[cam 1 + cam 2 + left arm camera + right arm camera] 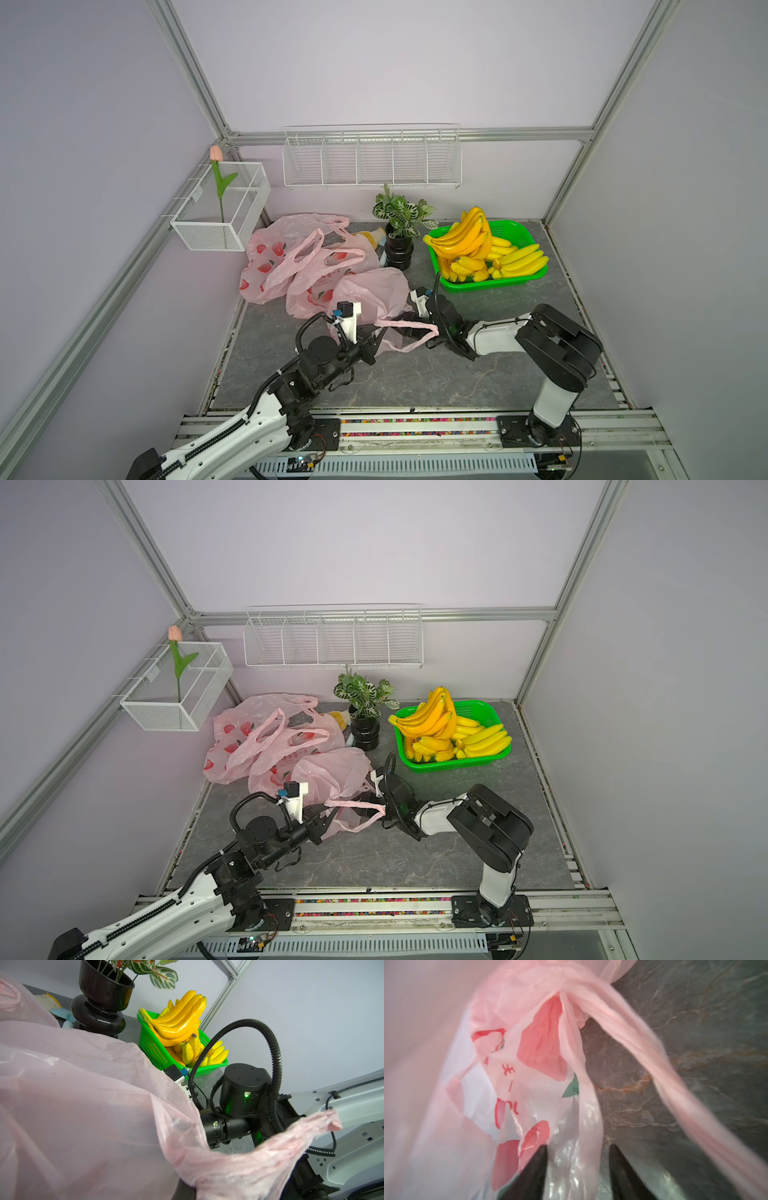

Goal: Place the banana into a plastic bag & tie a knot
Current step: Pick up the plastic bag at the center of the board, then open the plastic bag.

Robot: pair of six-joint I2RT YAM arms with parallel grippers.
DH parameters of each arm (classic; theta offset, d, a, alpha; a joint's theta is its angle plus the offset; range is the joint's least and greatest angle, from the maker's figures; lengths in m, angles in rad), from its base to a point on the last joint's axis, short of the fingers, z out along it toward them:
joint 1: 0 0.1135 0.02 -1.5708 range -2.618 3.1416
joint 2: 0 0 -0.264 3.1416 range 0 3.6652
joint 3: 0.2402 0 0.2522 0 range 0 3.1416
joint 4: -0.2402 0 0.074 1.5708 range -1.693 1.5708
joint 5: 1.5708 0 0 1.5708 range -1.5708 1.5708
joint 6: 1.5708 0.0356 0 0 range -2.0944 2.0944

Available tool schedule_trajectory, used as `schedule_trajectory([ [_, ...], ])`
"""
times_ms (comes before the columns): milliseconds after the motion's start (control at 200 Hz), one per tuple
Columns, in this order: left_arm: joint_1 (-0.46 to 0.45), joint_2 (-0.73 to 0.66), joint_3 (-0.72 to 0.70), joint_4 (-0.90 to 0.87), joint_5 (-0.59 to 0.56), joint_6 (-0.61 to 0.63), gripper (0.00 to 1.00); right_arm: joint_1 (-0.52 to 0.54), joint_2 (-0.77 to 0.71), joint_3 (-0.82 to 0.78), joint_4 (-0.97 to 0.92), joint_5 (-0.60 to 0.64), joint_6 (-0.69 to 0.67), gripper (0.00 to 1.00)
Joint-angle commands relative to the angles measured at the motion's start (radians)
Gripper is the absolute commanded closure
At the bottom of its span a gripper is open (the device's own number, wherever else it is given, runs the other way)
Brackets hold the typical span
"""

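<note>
A pink plastic bag (374, 297) (336, 771) lies bunched on the grey table, and its film hides what is inside. Yellow bananas (469, 241) (180, 1020) are heaped in a green basket (515, 282). My left gripper (376, 338) is shut on a twisted bag handle (415, 326) (270, 1147); the film covers its jaws in the left wrist view. My right gripper (406, 322) (580, 1159) reaches in from the right. Its dark fingers (537, 1169) stand apart around a strip of the bag (589, 1126). A second twisted handle (643, 1047) crosses above the table.
Two more pink bags with red fruit prints (286, 253) lie at the back left. A black potted plant (399, 245) stands between them and the basket. A white wire basket (220, 208) hangs on the left wall and a wire rack (372, 160) on the back wall.
</note>
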Motion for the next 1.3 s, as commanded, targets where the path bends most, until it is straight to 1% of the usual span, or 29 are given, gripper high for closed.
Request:
schedule_trajectory([
  [0,-0.005,-0.009,-0.014,0.003,0.0,-0.022,1.0,-0.021,-0.026,-0.01,0.032,0.006,0.008,0.76],
  [75,-0.006,-0.026,-0.008,-0.034,-0.004,-0.018,1.0,-0.025,-0.071,-0.017,-0.052,0.051,-0.032,0.91],
  [110,-0.005,-0.037,0.007,-0.083,-0.008,-0.013,0.99,-0.027,-0.094,-0.017,-0.1,0.075,-0.054,0.93],
  [145,-0.005,-0.049,0.032,-0.146,-0.019,-0.004,0.89,-0.026,-0.12,-0.016,-0.146,0.1,-0.079,0.93],
  [210,-0.005,-0.068,0.085,-0.273,-0.057,0.002,0.67,-0.027,-0.171,-0.015,-0.234,0.151,-0.135,0.93],
  [235,-0.005,-0.077,0.106,-0.317,-0.07,0.006,0.6,-0.028,-0.192,-0.014,-0.264,0.171,-0.157,0.93],
  [265,-0.006,-0.087,0.135,-0.37,-0.086,0.018,0.53,-0.027,-0.216,-0.012,-0.305,0.198,-0.183,0.93],
  [335,-0.005,-0.114,0.211,-0.498,-0.147,0.034,0.42,-0.032,-0.265,-0.011,-0.384,0.257,-0.241,0.93],
  [390,-0.005,-0.133,0.254,-0.566,-0.235,0.032,0.39,-0.033,-0.294,-0.014,-0.428,0.29,-0.282,0.93],
  [430,-0.005,-0.145,0.285,-0.607,-0.288,0.034,0.34,-0.035,-0.311,-0.013,-0.45,0.306,-0.308,0.93],
  [490,-0.005,-0.146,0.34,-0.657,-0.346,0.051,0.3,-0.034,-0.335,-0.016,-0.474,0.326,-0.35,0.93],
  [570,-0.003,-0.117,0.417,-0.688,-0.37,0.089,0.25,-0.035,-0.372,-0.027,-0.501,0.36,-0.386,0.93],
  [630,-0.003,-0.067,0.475,-0.696,-0.373,0.117,0.19,-0.034,-0.402,-0.04,-0.504,0.381,-0.409,0.93],
  [685,-0.001,0.005,0.537,-0.714,-0.376,0.138,0.19,-0.033,-0.425,-0.045,-0.506,0.386,-0.432,0.93],
  [725,0.0,0.071,0.582,-0.725,-0.356,0.156,0.19,-0.032,-0.438,-0.045,-0.507,0.385,-0.448,0.93],
  [785,0.001,0.194,0.66,-0.75,-0.292,0.186,0.19,-0.028,-0.456,-0.043,-0.509,0.387,-0.473,0.93],
  [875,0.001,0.356,0.764,-0.808,-0.193,0.194,0.25,-0.024,-0.487,-0.046,-0.504,0.386,-0.488,0.93],
  [940,0.0,0.435,0.818,-0.849,-0.118,0.195,0.28,-0.02,-0.51,-0.047,-0.5,0.383,-0.497,0.93],
  [995,-0.011,0.479,0.836,-0.866,-0.088,0.172,0.29,-0.014,-0.529,-0.047,-0.498,0.386,-0.508,0.93],
  [1039,-0.029,0.505,0.854,-0.89,-0.085,0.138,0.29,-0.01,-0.544,-0.046,-0.497,0.388,-0.514,0.93],
  [1104,-0.08,0.531,0.87,-0.903,-0.09,0.107,0.29,-0.004,-0.559,-0.042,-0.498,0.389,-0.516,0.93],
  [1194,-0.158,0.563,0.896,-0.94,-0.137,0.086,0.25,0.006,-0.572,-0.032,-0.502,0.392,-0.52,0.93],
  [1294,-0.202,0.585,0.904,-0.965,-0.171,0.065,0.2,0.021,-0.571,-0.016,-0.515,0.408,-0.529,0.93],
])
